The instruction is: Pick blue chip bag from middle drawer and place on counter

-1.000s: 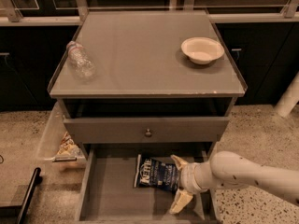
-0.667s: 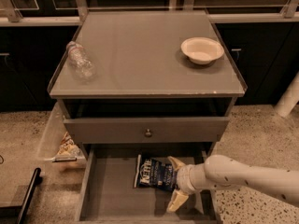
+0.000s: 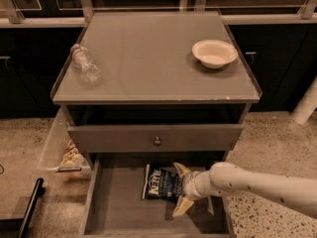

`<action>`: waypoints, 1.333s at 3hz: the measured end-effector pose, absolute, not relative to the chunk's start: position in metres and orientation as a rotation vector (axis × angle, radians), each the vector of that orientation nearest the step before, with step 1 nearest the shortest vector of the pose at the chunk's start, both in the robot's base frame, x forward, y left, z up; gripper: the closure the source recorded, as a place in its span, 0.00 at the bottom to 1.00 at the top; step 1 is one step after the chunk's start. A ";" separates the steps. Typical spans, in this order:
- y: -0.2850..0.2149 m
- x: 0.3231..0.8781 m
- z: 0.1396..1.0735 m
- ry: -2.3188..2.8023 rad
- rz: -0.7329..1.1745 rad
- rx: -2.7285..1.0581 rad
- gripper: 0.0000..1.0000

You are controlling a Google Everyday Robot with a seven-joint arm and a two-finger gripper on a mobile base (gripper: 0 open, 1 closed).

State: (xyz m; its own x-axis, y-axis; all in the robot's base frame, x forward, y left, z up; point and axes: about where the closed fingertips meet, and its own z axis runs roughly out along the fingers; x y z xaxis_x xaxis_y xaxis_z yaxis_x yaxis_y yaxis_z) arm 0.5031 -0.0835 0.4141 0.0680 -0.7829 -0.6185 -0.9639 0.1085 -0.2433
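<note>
The blue chip bag (image 3: 159, 182) lies flat on the floor of the open middle drawer (image 3: 116, 205), near its back, with the white "Kettle" lettering facing up. My gripper (image 3: 179, 188) reaches in from the right on a white arm. It is open, with one tan finger (image 3: 181, 169) behind the bag's right end and the other (image 3: 182, 207) in front of it. The fingers straddle that end without closing on it. The counter (image 3: 148, 58) is the grey top above.
A white bowl (image 3: 214, 52) sits at the counter's right rear and a clear plastic bottle (image 3: 85, 63) lies at its left. A closed drawer front with a round knob (image 3: 157, 141) overhangs the open drawer. A clear bin (image 3: 54, 143) with a snack bag hangs on the left side.
My arm has moved left toward the bag, and the open fingers now sit around its right end. The bag has not moved.
</note>
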 end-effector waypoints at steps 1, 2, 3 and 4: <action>-0.077 0.520 0.404 1.728 0.382 -1.706 0.00; -0.067 0.529 0.393 1.719 0.412 -1.697 0.00; -0.060 0.529 0.380 1.730 0.450 -1.686 0.00; -0.060 0.529 0.380 1.730 0.451 -1.686 0.19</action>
